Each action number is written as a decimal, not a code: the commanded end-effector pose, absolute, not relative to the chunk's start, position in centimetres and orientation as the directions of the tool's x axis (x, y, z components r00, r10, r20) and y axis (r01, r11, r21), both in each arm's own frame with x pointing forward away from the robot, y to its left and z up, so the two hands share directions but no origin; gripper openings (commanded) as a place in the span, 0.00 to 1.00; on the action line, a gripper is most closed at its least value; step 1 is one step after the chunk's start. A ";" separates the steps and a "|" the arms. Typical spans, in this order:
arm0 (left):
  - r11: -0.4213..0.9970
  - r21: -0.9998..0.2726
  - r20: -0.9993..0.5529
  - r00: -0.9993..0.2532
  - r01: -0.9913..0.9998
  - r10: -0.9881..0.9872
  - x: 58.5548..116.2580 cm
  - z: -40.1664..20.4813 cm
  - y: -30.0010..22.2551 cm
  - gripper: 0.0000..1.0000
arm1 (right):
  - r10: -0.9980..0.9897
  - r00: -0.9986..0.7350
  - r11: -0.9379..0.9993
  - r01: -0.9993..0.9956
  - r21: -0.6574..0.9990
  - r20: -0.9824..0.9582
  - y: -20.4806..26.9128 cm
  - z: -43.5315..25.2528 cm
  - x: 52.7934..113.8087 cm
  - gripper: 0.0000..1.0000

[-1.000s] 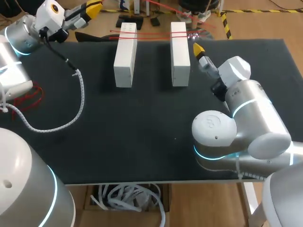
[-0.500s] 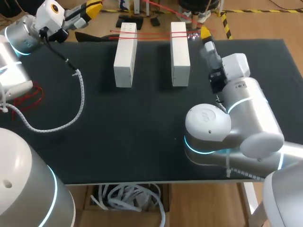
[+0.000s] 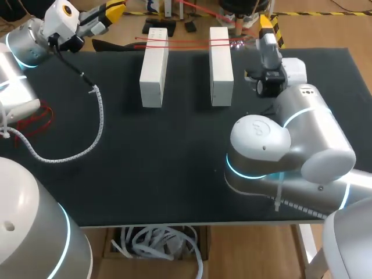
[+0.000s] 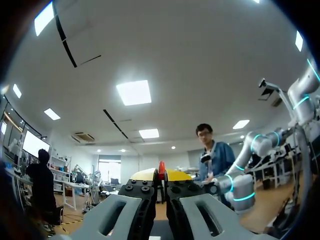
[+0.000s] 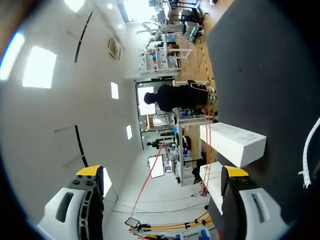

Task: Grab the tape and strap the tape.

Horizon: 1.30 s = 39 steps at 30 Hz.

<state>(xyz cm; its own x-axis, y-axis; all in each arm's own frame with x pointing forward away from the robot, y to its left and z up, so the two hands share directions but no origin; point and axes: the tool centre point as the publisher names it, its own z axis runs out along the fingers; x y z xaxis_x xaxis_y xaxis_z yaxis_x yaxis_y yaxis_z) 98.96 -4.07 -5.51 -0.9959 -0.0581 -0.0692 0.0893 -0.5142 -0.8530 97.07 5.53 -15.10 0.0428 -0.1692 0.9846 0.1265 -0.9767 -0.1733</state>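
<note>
Right now my left gripper (image 4: 161, 174) hangs over the bench's (image 3: 174, 174) far left corner, its fingers pressed together on a red sliver of tape (image 3: 186, 40). The tape runs as thin red lines across the far ends of two white blocks (image 3: 154, 67) near the far edge. My right gripper (image 3: 266, 22) hovers just right of them with its fingers wide apart. The tape lies ahead of them, untouched.

We look down on a dark, matte counter (image 3: 168, 157), evenly lit, its straight near edge running across the head view.
</note>
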 end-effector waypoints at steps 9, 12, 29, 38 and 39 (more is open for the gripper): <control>-0.513 -0.854 -0.069 -0.996 0.090 -0.060 98.9 -5.5 -4.1 0.00 | -0.334 0.009 -0.934 0.134 -0.332 0.943 5.7 -12.1 97.6 1.00; -0.513 -0.854 -0.069 -0.996 0.090 -0.060 98.9 -5.5 -4.1 0.00 | -0.338 0.000 -0.934 0.125 -0.336 0.941 5.5 -11.5 97.7 1.00; -0.513 -0.854 -0.069 -0.996 0.090 -0.060 98.9 -5.5 -4.1 0.00 | -0.403 0.001 -0.912 0.083 -0.402 0.915 5.4 -10.5 99.1 0.45; -0.513 -0.854 -0.069 -0.996 0.090 -0.060 98.9 -5.5 -4.1 0.00 | -0.409 0.026 -0.907 0.095 -0.410 0.912 6.2 -11.2 99.0 0.47; -0.513 -0.854 -0.069 -0.996 0.090 -0.060 98.9 -5.5 -4.1 0.00 | -0.409 0.029 -0.907 0.099 -0.409 0.912 6.4 -11.3 98.9 0.48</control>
<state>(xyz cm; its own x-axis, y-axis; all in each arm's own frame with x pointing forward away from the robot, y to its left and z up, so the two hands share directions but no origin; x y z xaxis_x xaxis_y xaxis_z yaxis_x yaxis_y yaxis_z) 98.95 -4.07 -5.51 -0.9959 -0.0581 -0.0692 0.0893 -0.5142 -0.8530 99.20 6.16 -11.31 0.0249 -0.4105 0.9115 0.1046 -0.9057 -0.4107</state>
